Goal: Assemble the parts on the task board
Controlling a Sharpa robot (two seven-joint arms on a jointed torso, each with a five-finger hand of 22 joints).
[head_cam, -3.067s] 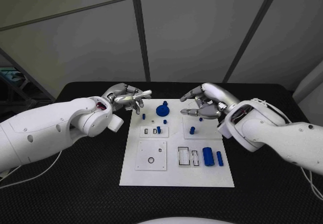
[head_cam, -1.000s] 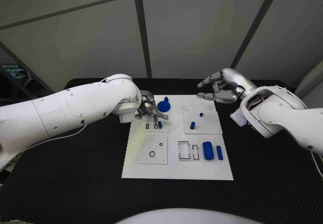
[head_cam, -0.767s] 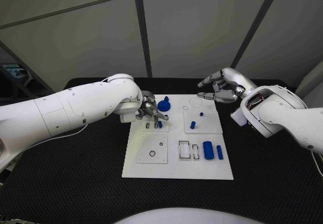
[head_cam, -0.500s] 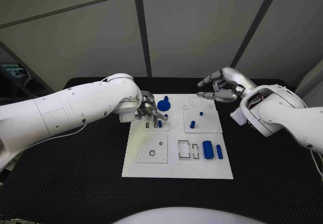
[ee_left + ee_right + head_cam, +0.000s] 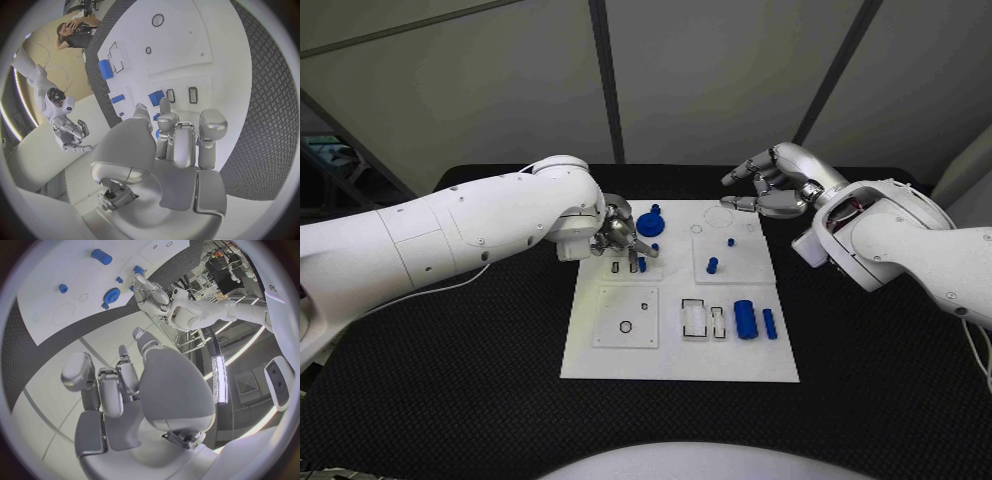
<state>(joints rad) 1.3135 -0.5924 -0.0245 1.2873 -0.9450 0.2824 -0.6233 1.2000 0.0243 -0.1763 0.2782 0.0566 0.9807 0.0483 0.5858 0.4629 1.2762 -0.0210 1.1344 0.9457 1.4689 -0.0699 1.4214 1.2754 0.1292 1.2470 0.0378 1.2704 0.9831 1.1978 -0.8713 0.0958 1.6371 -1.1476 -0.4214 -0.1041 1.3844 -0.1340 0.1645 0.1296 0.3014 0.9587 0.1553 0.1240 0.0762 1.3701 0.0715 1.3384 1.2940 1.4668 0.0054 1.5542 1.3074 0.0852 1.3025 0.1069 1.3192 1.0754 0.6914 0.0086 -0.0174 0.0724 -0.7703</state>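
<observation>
**Small blue peg under the left hand at the far-left slots**

The small blue peg stands at the far-left part of the white board, right beside two little upright slots, and the left hand hangs directly over it. In the head view the peg lies just toward the robot from the fingertips, close enough that I cannot tell whether they touch it. Its long axis seems to run upright, in line with the slots next to it. In the left wrist view the same piece sits just past the ends of the fingers, which point down at the board, bunched close and slightly curled; nothing is plainly pinched between them, and whether they hold anything cannot be told.

The right hand floats above the far-right corner of the board, fingers loosely curled and apart, holding nothing. It is well away from the peg, so the left hand is clearly the nearer one for this piece.

Other blue pieces lie elsewhere: a round knob just beyond the left hand, a short peg standing in the right-hand panel, and a thick cylinder with a thin bar beside it nearer the robot.

My judgement is that the coming move depends on the fingers closing down and slightly toward the robot onto the peg, keeping it upright for the slot.
</observation>
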